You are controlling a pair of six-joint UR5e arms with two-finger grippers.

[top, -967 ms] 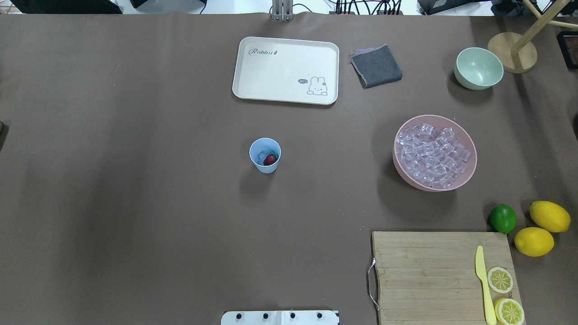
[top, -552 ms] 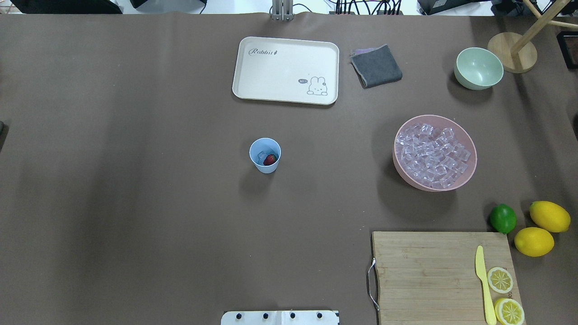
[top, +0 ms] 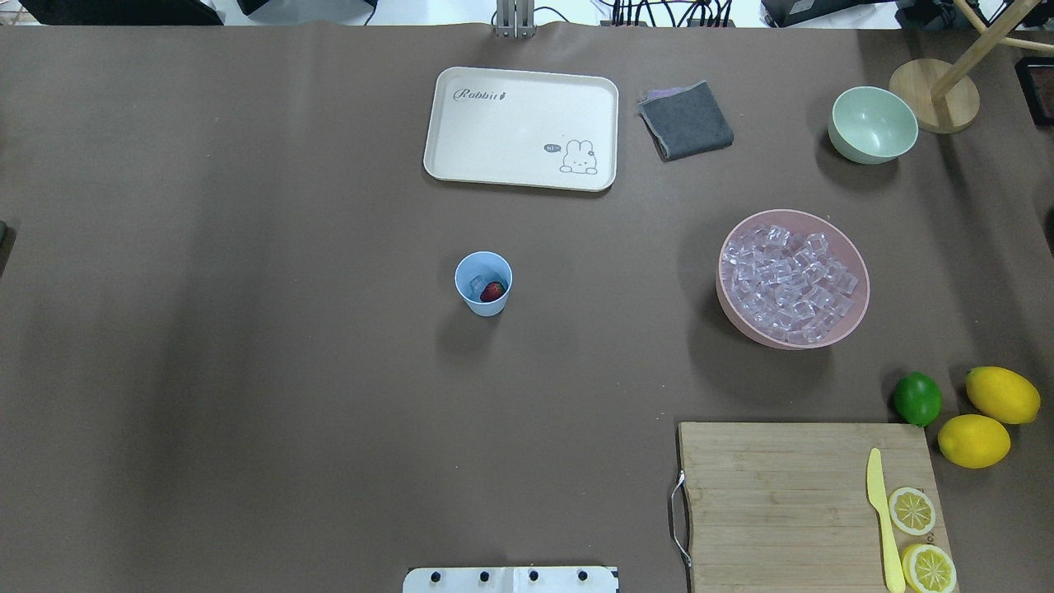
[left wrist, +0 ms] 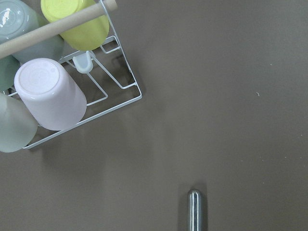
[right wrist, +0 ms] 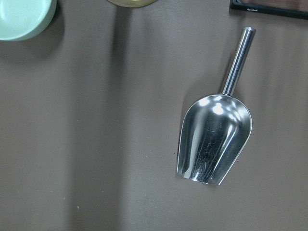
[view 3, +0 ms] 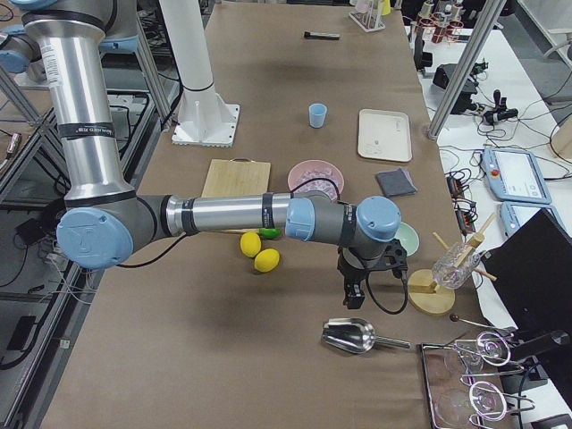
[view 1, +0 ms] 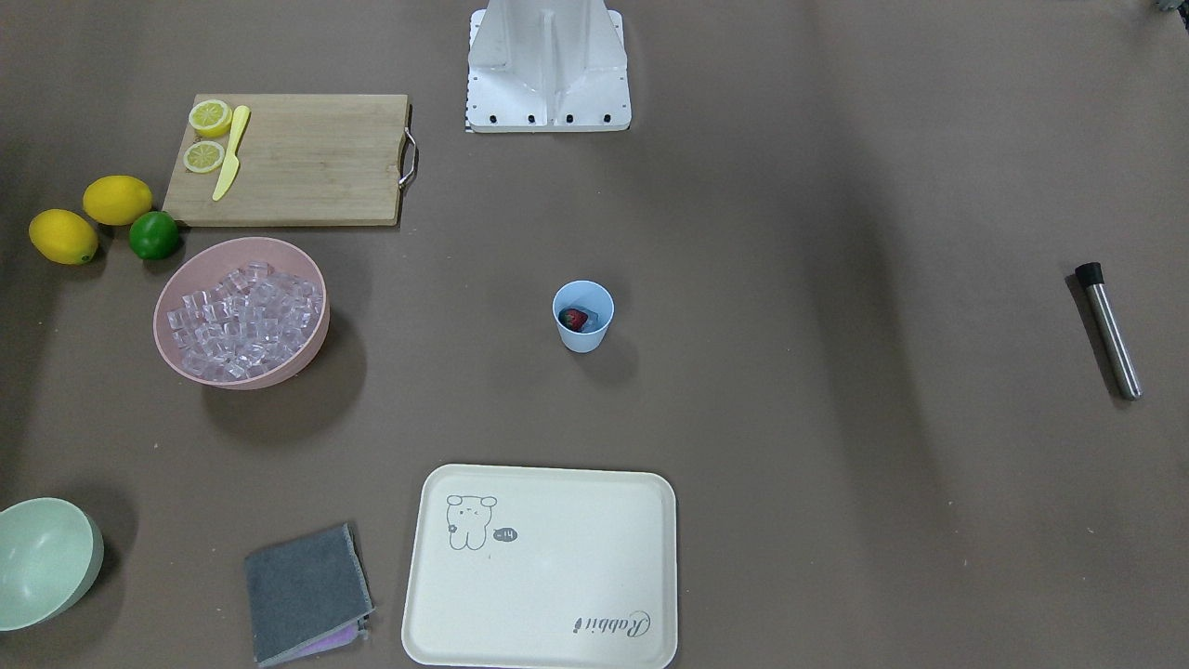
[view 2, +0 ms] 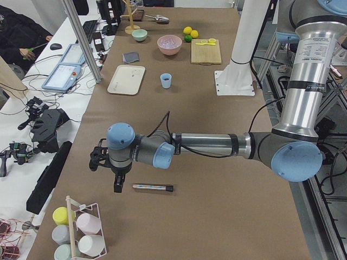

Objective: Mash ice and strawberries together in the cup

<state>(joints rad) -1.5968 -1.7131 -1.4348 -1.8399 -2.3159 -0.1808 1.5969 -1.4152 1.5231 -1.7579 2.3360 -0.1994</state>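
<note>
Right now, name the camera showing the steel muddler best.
Front-facing: the whole muddler lies unobstructed, black cap clear. Exterior left shows it whole too; exterior right, tiny and far; left wrist, only one end; overhead misses it.

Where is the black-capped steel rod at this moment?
The rod lies near the table's end on the robot's left, at the front-facing view's right edge, far from the cup, beside the left gripper.

Brown-covered table (top: 247,371) holds sm light-blue plastic cup (top: 483,306) at ctr, cream rectangular rabbit tray (top: 510,140), pink bowl (top: 726,306), wooden cutting board (top: 774,494), steel rod (view 1: 1108,333) w/ black cap
</note>
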